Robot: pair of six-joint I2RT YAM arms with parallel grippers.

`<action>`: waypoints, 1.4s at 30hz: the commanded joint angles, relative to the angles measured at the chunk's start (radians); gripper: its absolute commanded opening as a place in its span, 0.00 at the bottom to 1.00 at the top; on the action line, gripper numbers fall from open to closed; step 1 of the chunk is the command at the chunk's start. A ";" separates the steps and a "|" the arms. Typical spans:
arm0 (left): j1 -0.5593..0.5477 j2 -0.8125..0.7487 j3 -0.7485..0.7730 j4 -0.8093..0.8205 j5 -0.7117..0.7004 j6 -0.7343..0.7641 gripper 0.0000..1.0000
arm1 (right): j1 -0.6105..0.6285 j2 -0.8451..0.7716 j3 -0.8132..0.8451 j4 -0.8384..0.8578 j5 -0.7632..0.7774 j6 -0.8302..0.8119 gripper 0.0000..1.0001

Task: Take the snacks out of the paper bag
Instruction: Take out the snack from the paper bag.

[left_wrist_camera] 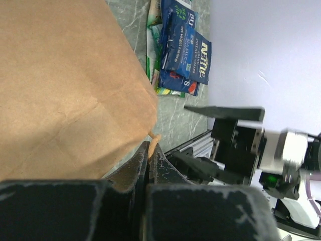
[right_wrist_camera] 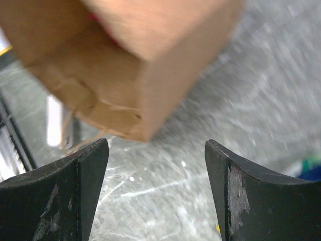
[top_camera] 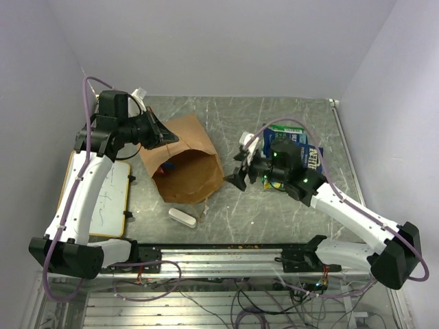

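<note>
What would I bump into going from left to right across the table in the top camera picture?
white board → paper bag → right claw, open → snacks in a pile

Top external: set high behind both arm bases, looking down over the whole table (top_camera: 274,212). Left wrist: close, sighting along the left claw (left_wrist_camera: 149,150), with the paper bag (left_wrist_camera: 65,90) just beyond its tips. Right wrist: close, looking between the fingers of the right claw (right_wrist_camera: 156,165), with the same bag just ahead.
</note>
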 commanded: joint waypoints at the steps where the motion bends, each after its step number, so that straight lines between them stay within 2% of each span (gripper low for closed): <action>1: 0.012 -0.023 0.001 -0.032 -0.026 -0.009 0.07 | 0.117 -0.012 -0.053 0.117 -0.182 -0.322 0.78; 4: 0.012 -0.025 0.008 -0.062 -0.037 0.000 0.07 | 0.223 0.004 -0.107 0.187 -0.152 -0.432 0.75; 10: 0.012 -0.055 -0.017 -0.038 -0.030 -0.017 0.07 | 0.358 0.135 -0.198 0.559 -0.013 -0.453 0.60; 16: 0.010 -0.056 -0.028 -0.002 -0.009 -0.058 0.07 | 0.400 0.419 -0.174 0.933 0.194 -0.449 0.52; 19: 0.010 -0.043 -0.020 -0.007 -0.008 -0.069 0.07 | 0.399 0.588 -0.118 1.099 0.258 -0.466 0.52; 23: 0.010 -0.020 0.012 -0.038 -0.005 -0.055 0.07 | 0.399 0.781 -0.014 1.234 0.325 -0.481 0.51; 28: 0.010 0.001 0.047 -0.086 0.018 -0.009 0.07 | 0.396 0.953 0.131 1.243 0.346 -0.498 0.48; 34: 0.010 0.010 0.030 -0.109 0.053 0.041 0.07 | 0.382 1.078 0.246 1.200 0.347 -0.511 0.48; 42: 0.010 0.031 0.020 -0.116 0.112 0.078 0.07 | 0.374 1.230 0.458 1.041 0.421 -0.534 0.46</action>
